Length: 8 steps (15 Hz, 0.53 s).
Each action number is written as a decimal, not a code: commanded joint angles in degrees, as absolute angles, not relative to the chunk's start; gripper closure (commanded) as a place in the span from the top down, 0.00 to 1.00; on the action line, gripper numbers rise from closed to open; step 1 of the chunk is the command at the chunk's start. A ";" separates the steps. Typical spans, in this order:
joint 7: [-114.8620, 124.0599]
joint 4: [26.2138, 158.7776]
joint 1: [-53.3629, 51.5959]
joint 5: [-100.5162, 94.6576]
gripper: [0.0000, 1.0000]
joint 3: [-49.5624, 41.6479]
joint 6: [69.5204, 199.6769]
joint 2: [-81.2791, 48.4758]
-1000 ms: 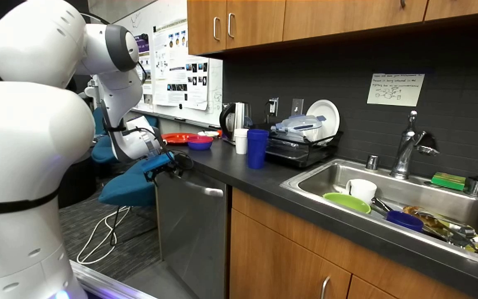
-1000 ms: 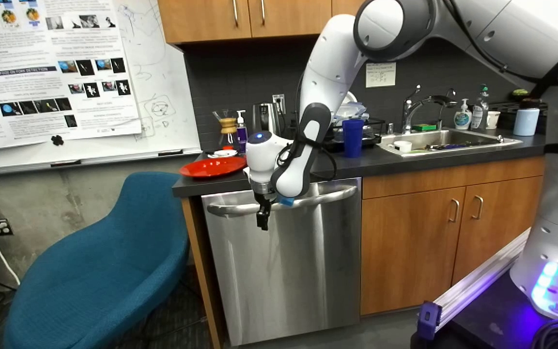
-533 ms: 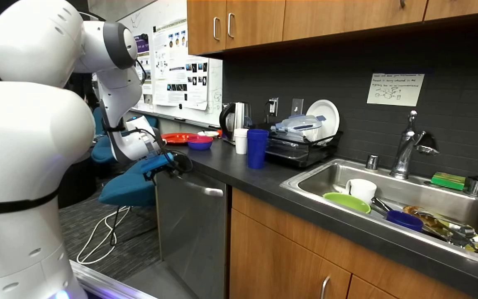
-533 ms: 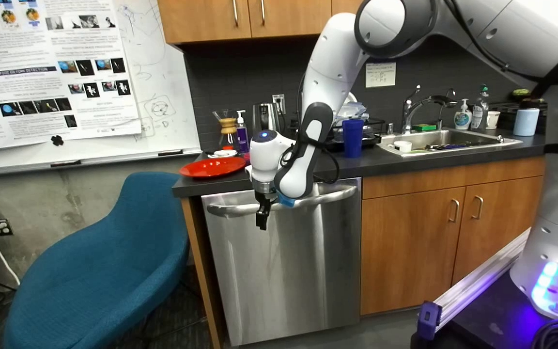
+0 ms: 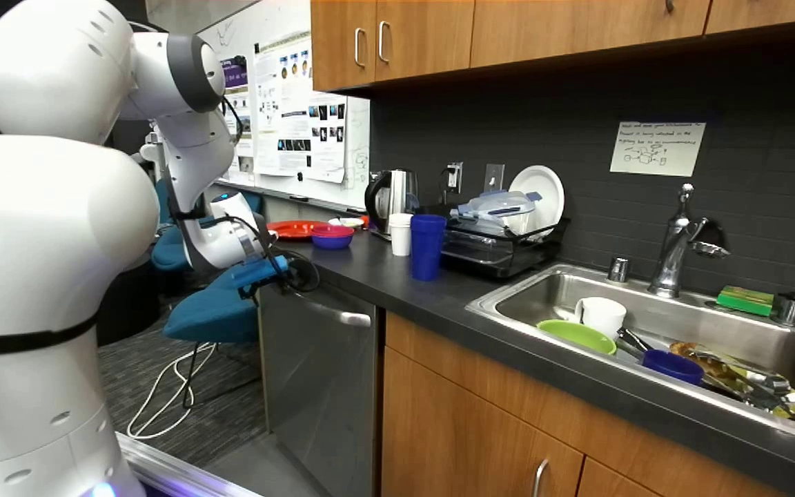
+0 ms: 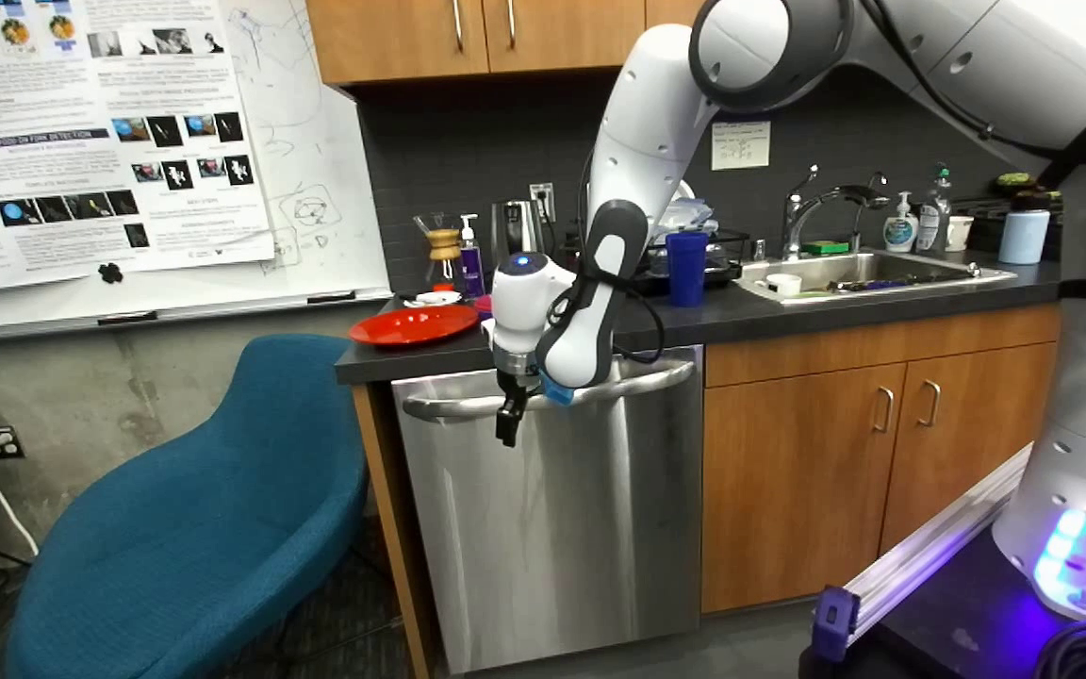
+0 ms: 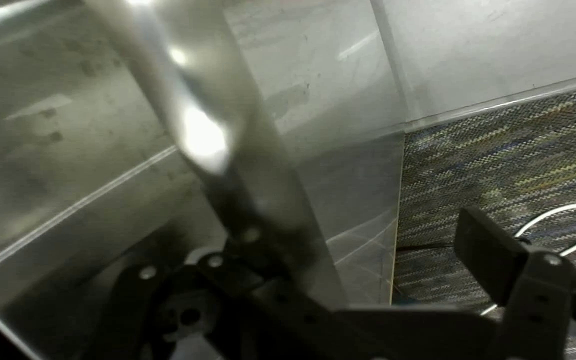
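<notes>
In an exterior view, my gripper (image 6: 507,432) points down in front of the curved steel handle (image 6: 642,382) of a stainless dishwasher (image 6: 581,528). Its fingertips reach a little below the bar. The wrist view has the gripper (image 7: 365,257) at the bottom, open, its dark right pad (image 7: 488,252) standing well apart from the left finger. Nothing appears held. The blurred handle (image 7: 263,175) runs diagonally down toward the left finger, which overlaps it. Whether they touch, or the bar lies between the fingers, I cannot tell. Another exterior view shows the gripper (image 5: 249,295) beside the counter end.
On the counter (image 5: 377,279) above stand a red plate (image 6: 414,325), a blue cup (image 5: 428,247) and a dish rack (image 5: 501,255). A teal chair (image 6: 194,500) is left of the dishwasher. The sink (image 5: 515,304) holds dishes. White cable (image 7: 563,212) lies on the carpet.
In an exterior view the wrist has shifted slightly right while the fingertips edged left, so the hand tilts more. A bowl behind the wrist has come into sight. The dishwasher has not visibly moved.
</notes>
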<state>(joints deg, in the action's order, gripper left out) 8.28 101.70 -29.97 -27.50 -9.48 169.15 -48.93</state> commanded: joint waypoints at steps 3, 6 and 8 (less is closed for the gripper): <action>10.92 108.47 -33.31 -23.30 1.00 -8.76 172.64 -49.31; 10.20 108.54 -34.14 -22.04 1.00 -9.50 173.95 -49.75; 9.53 108.54 -34.14 -21.30 1.00 -9.37 173.88 -49.93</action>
<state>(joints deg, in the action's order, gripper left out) 8.12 103.16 -31.60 -24.23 -11.38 173.15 -48.98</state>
